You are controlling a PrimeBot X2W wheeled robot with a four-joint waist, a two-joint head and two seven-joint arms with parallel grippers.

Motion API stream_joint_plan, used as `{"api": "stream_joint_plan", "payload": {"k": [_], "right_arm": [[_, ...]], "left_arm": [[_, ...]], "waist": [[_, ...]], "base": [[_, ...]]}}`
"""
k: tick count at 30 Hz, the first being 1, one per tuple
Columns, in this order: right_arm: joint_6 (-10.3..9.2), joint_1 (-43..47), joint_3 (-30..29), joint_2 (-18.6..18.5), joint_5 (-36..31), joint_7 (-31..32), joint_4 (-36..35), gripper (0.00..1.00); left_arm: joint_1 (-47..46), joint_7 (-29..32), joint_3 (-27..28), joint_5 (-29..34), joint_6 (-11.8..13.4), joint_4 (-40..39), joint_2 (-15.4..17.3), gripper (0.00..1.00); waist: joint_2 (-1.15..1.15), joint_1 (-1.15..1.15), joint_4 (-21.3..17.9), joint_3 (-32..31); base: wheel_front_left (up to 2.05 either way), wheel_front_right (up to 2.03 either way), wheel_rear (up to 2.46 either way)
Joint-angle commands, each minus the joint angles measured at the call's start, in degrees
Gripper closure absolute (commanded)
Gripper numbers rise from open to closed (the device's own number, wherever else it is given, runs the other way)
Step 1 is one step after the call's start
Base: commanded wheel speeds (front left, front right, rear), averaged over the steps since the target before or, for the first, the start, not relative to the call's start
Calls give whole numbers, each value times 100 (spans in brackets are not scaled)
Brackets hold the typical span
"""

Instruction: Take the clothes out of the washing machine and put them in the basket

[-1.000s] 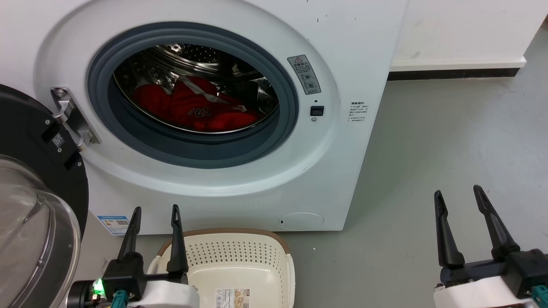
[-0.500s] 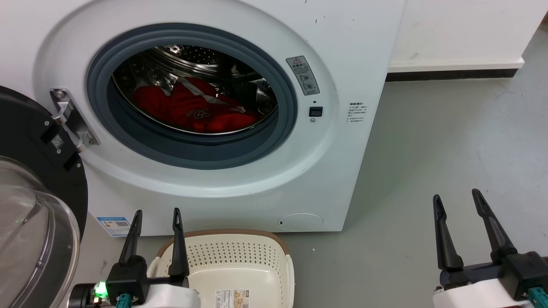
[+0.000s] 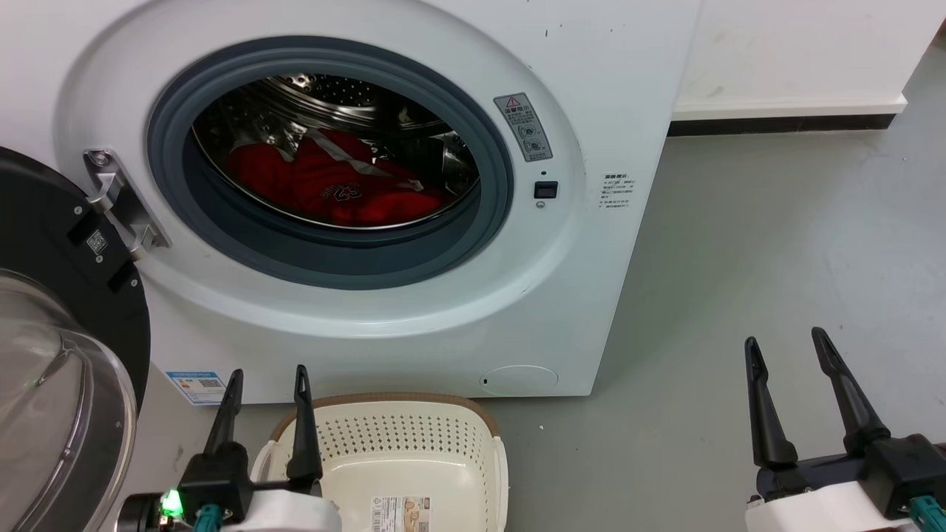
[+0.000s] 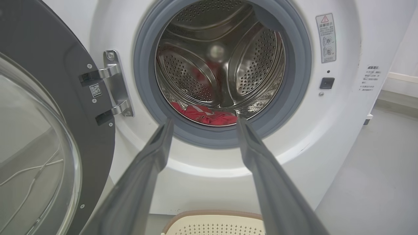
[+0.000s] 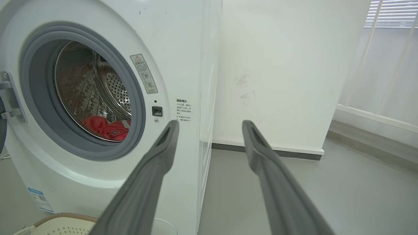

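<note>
The clothes (image 3: pixel 332 188): where are they, asks the desk.

— A red heap at the bottom of the drum (image 4: pixel 254 55) of the washing machine (image 3: pixel 443 332), ahead of and above both my pairs of fingers, and I touch none of it. From my left gripper (image 3: pixel 269 372) they lie straight ahead, framed between its two fingertips in that wrist's view. From my right gripper (image 3: pixel 785 337) they lie off to the left.

— And the fingers?

— Both pairs are spread wide, holding nothing, the left pointing at the machine, the right past its right side. The door (image 3: pixel 44 244) stands swung open to the left of my left fingers, so the porthole (image 3: pixel 168 159) is free. The basket (image 3: pixel 399 436) sits on the floor (image 3: pixel 739 244) below and just right of the left fingers, under the porthole. I judge it is set there to give the lifted garment a short way down. The reach in is not yet begun.
</note>
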Motion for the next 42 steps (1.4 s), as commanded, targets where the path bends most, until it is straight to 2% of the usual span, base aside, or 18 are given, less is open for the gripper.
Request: {"api": "stream_joint_plan", "payload": {"k": [1,7,13,20,31,37,42], "right_arm": [[-4,-25,10,-1,-36,-12,-4,0],[-4,-224,71,0,-81,-12,-110,0],[-4,-595,143,1,-81,-12,-238,0],[-4,-1186,215,3,52,-12,-406,0],[-4,-1867,136,5,410,-12,-670,0],[-4,-2077,127,5,711,-12,-837,0],[-4,-2170,117,4,878,-12,-910,0]], "left_arm": [[-93,-16,22,-22,-25,13,-4,0],[-695,-15,216,-12,-300,329,9,0],[-1848,-15,435,54,-558,947,197,0],[-3543,-15,667,127,-713,1723,651,0],[-5985,-13,537,244,-993,3286,1446,0],[-7308,460,411,308,-1062,4148,1863,0],[-8212,1402,-153,465,-1174,4650,2155,0]], "waist": [[0,0,-11,19],[0,0,-103,364],[0,0,-291,1043],[0,0,-694,2086],[0,0,-1171,3399],[0,0,-1331,3926],[0,0,-1404,4277]], "base": [[0,0,0],[0,0,0],[0,0,0],[0,0,0],[0,0,0],[0,0,0],[0,0,0]]}}
